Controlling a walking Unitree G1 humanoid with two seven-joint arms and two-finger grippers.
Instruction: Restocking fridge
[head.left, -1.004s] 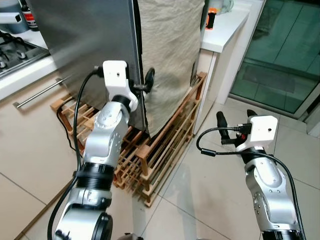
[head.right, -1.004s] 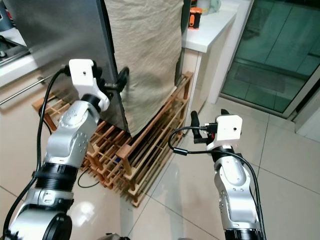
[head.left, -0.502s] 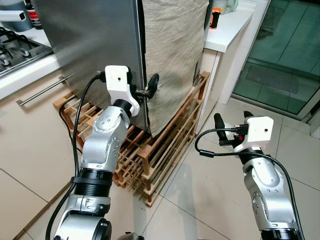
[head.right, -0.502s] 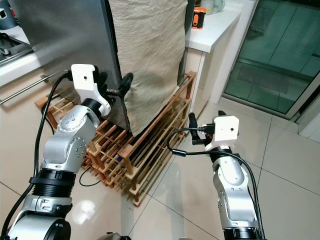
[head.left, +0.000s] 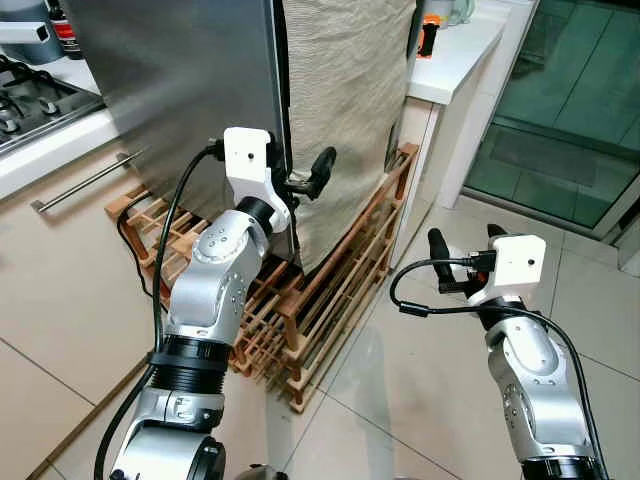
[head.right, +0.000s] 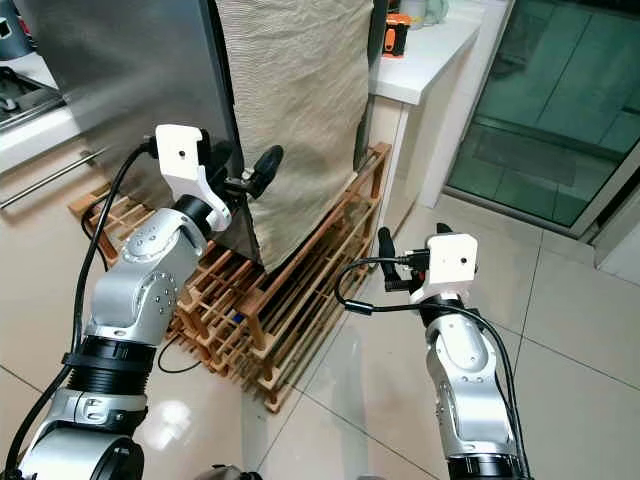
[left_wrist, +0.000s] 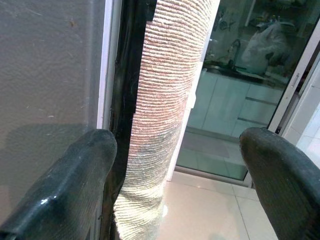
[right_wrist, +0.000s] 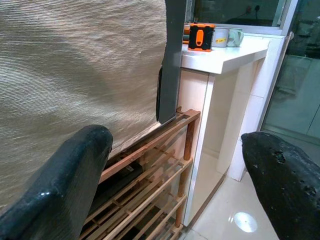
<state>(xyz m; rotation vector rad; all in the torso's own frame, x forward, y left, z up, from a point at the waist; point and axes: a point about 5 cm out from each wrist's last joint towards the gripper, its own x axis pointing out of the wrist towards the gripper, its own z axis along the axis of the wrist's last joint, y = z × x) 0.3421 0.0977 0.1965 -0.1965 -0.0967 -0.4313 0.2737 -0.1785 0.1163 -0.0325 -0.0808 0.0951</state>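
Note:
The steel fridge door stands at the upper left, its black seal showing along the edge. A beige cloth hangs over the fridge side beside it. My left gripper is open at the door's edge: one finger lies in front of the steel face, the other is out past the cloth. My right gripper is open and holds nothing, high over the tiled floor, pointing toward the cloth and rack.
A wooden slatted rack sits under and in front of the fridge. Right of it stands a white counter with an orange-and-black object. Glass doors stand at the right, a stove and drawer handle at the left.
My left gripper has moved right along the door's edge, its visible finger now further over the cloth. The right arm has hardly moved. The view shifted a little.

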